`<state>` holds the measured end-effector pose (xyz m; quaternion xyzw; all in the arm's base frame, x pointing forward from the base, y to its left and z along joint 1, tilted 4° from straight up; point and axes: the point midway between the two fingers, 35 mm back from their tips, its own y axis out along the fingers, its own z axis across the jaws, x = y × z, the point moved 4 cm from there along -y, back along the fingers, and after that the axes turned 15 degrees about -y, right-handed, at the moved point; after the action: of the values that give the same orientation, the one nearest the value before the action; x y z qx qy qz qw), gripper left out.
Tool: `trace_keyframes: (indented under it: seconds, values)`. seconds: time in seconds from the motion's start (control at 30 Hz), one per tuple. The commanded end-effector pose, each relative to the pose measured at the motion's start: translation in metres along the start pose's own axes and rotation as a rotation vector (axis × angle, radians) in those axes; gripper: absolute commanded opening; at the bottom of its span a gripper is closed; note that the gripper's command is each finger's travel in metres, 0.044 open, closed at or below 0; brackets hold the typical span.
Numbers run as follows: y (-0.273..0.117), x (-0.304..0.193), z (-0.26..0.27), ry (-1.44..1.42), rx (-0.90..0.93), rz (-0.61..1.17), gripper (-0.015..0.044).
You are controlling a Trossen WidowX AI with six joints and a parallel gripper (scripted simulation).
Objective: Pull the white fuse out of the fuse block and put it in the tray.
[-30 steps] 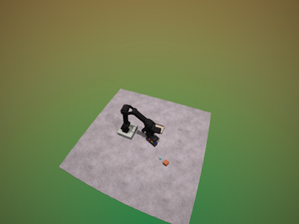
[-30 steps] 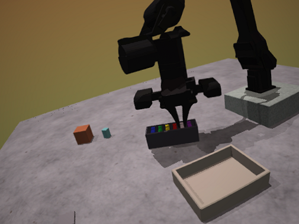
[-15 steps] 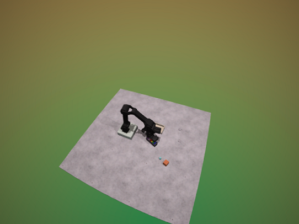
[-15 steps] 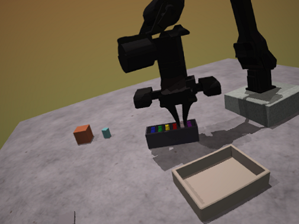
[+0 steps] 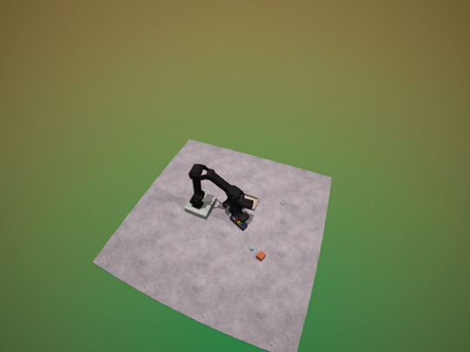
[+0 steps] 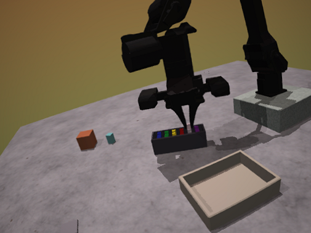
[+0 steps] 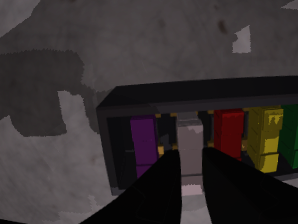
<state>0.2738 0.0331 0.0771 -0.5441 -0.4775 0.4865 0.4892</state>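
The white fuse (image 6: 189, 130) (image 7: 190, 137) is in the second slot from the purple end of the dark fuse block (image 6: 179, 144) (image 7: 200, 88) (image 5: 243, 228). Its top stands a little higher than its neighbours; its lower part is still inside the block. My gripper (image 6: 189, 126) (image 7: 189, 159) points down and is shut on the white fuse, one finger on each side. The purple fuse (image 7: 144, 142) and red fuse (image 7: 229, 135) sit in the slots on either side, close to the fingers. The beige tray (image 6: 246, 202) (image 5: 256, 199) is empty. The fuse's lower end is hidden.
Yellow (image 7: 265, 140), green and blue fuses fill the block's other end. An orange cube (image 6: 86, 140) (image 5: 260, 255) and a small teal block (image 6: 111, 138) (image 5: 252, 248) stand beyond that end. A flat grey square (image 6: 69, 228) lies away from the tray. The arm's base stands on a pale slab (image 6: 298, 108).
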Motion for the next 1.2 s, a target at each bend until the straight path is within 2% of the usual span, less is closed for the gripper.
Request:
trace_keyframes:
  seconds: [0.0,1.17]
  values:
    - [-0.004,0.000,-0.001,0.001,-0.005,-0.003,0.0000]
    - [-0.021,0.001,-0.001,-0.001,-0.005,-0.006,0.0000]
